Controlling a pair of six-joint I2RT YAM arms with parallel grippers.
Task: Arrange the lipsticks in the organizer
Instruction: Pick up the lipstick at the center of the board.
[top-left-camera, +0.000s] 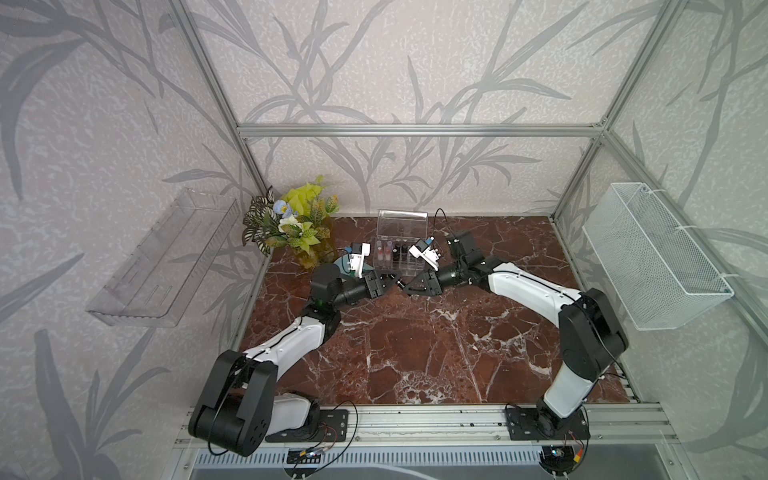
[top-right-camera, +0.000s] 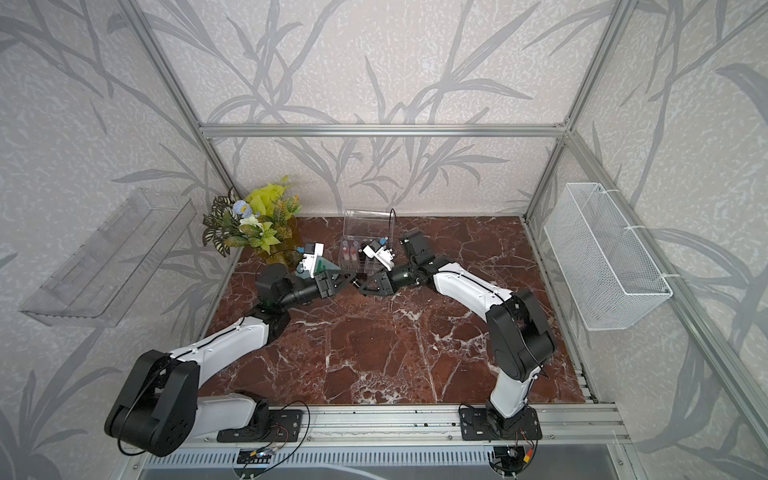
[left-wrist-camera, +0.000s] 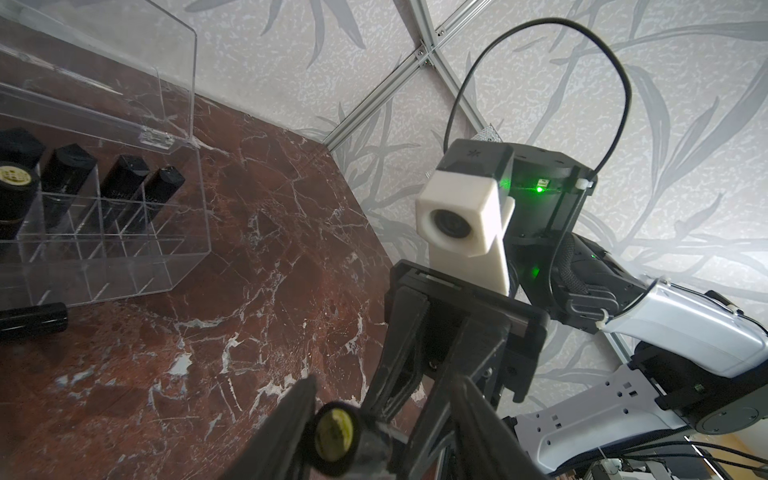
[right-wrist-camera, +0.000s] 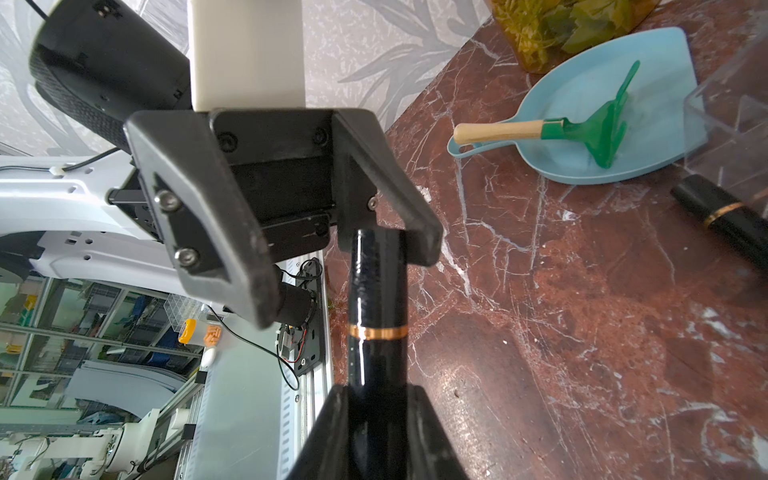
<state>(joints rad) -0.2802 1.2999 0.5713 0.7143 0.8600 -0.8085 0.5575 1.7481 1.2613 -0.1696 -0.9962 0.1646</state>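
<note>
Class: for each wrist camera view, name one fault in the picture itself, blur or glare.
Left wrist view: the black lipstick nearest the lens is out of focus, the organizer sharper. Right wrist view: glare streaks run down the black lipstick, and the marble table shows a pale sheen.

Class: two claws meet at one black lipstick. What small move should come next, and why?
Probably draw the left claw back off the lipstick: its jaws stand open around the tip, the right claw alone grips the tube, and the organizer shows empty compartments.
</note>
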